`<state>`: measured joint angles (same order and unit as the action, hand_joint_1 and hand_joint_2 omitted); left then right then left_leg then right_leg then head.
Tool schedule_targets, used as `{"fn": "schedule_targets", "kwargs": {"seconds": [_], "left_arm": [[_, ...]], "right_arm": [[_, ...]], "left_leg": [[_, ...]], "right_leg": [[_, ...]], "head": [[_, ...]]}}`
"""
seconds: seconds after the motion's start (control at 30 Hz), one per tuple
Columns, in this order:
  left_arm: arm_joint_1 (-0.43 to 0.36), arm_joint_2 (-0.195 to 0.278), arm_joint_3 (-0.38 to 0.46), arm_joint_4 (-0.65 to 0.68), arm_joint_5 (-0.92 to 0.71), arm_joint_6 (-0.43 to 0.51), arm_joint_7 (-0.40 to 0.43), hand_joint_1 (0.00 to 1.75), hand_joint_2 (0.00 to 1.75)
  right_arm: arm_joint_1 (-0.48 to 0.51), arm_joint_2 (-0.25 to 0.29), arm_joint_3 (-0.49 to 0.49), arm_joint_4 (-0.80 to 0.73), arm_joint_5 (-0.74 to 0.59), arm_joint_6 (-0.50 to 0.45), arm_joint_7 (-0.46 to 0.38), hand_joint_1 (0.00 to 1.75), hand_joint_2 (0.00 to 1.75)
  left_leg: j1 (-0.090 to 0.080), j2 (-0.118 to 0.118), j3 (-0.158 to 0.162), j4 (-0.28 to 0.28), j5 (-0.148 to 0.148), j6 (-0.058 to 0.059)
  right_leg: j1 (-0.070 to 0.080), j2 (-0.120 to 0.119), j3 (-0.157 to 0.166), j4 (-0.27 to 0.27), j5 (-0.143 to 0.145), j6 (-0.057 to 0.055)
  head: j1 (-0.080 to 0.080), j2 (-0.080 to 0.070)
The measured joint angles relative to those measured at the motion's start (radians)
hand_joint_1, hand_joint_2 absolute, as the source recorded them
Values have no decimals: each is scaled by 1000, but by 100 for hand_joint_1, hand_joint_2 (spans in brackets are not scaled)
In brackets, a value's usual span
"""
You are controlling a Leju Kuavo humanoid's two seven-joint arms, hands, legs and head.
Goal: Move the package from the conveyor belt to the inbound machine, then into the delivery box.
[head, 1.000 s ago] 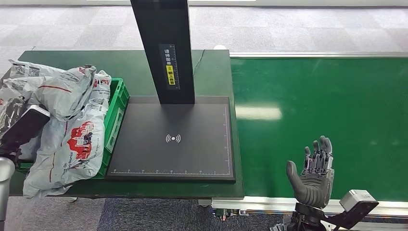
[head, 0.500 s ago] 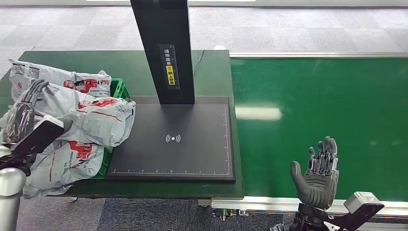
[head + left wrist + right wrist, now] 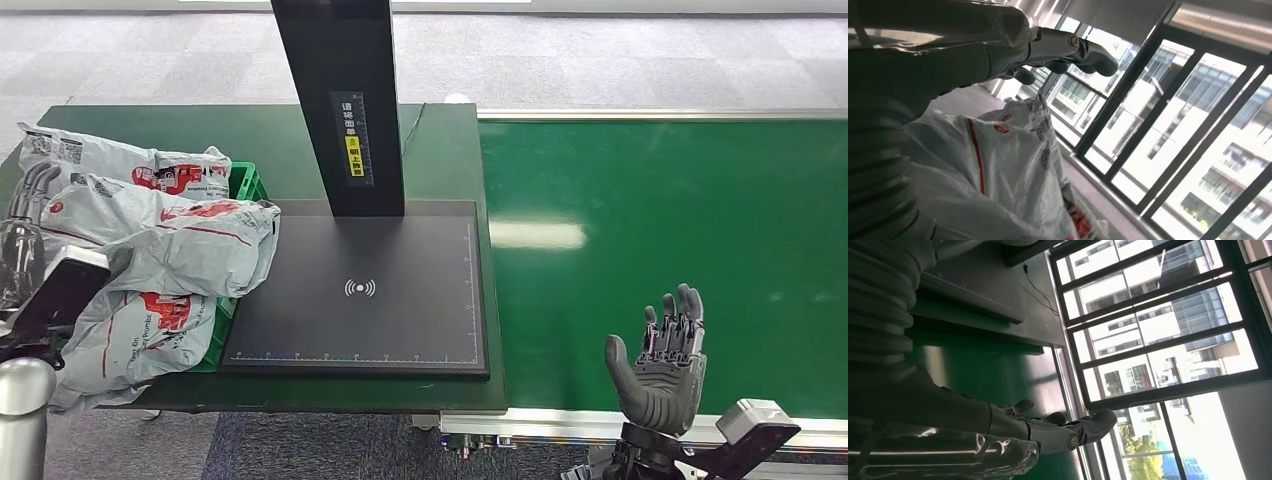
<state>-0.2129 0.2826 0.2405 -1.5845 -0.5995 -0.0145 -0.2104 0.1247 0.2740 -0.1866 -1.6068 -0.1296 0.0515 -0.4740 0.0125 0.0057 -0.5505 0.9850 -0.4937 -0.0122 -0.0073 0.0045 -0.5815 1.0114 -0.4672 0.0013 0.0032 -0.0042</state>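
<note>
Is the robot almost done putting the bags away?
Mostly done. White packages are heaped over the green delivery box, the top one spilling onto the scanner pad's edge. Nothing is in hand: the left hand sits beside the heap, the right hand waits open over the bare conveyor belt. No package is left on it.

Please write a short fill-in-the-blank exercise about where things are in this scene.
1. The packages are piled in a crate of the colour ____.
2. The right hand hovers open above the ____ belt.
3. The black scanning plate carries ____ packages.
4. The left hand is beside the ____.

Missing words: green; conveyor; no; packages
</note>
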Motion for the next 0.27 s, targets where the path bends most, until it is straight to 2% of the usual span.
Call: {"fn": "schedule_targets", "kwargs": {"seconds": [0.13,0.23,0.27], "left_arm": [[59,-79,17,-122,44,188,-63,0,175],[125,-119,29,-212,71,316,-100,0,175],[137,-124,31,-226,76,333,-106,0,175]], "right_arm": [[6,0,0,0,-3,-17,-6,0,175],[8,0,0,0,-9,-28,-8,0,175],[9,0,0,0,-10,-30,-8,0,175]], "left_leg": [[0,0,-1,0,-1,1],[0,0,-1,0,-2,1],[0,0,0,0,-2,1]], "right_leg": [[0,0,0,0,0,0],[0,0,0,0,0,0],[0,0,0,0,0,0]], "head": [[0,0],[0,0],[0,0]]}}
